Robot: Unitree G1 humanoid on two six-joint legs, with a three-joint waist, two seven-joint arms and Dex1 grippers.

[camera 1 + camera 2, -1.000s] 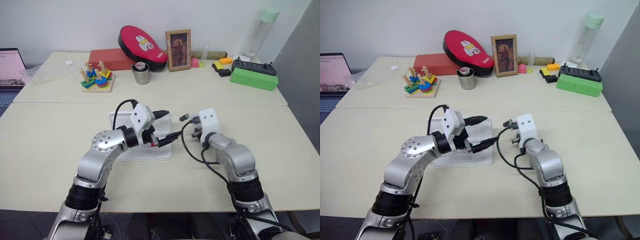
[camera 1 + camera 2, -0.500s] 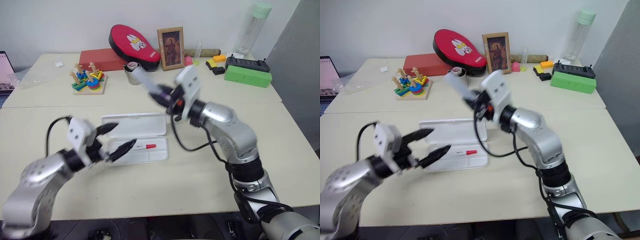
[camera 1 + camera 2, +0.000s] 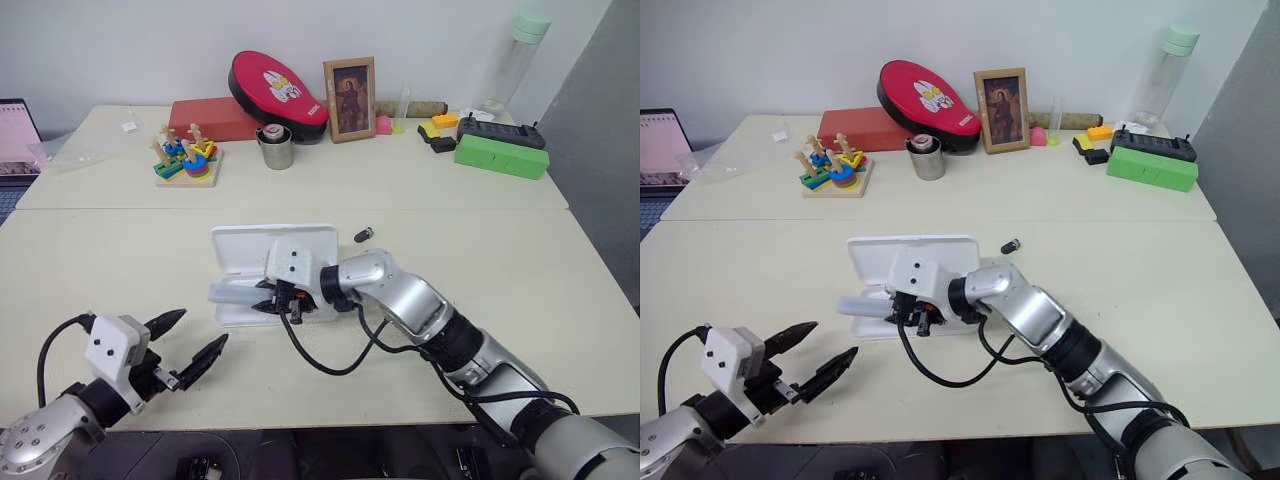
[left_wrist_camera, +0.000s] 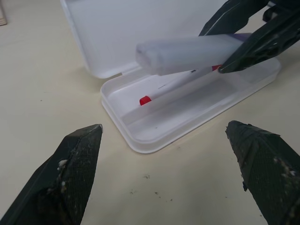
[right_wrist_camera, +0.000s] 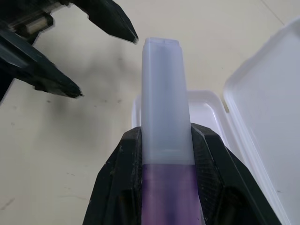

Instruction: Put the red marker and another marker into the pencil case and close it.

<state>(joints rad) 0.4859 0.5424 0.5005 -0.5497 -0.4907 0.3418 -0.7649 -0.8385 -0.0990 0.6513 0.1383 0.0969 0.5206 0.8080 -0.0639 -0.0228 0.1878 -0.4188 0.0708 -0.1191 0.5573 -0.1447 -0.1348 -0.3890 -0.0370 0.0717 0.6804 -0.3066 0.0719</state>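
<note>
pencil case [image 3: 240, 250]: white, lid open and standing up; its tray is largely hidden behind the right arm. red marker [image 4: 176, 86]: lying in the tray, its far end covered by the lavender marker [image 3: 235, 294]. lavender marker: clamped between the right gripper's [image 5: 161, 164] fingers, held over the tray, apparently not touching it. left gripper [image 3: 190, 345]: jaws wide apart, empty, near the case's front. small black piece [image 3: 363, 236]: beside the lid.
</note>
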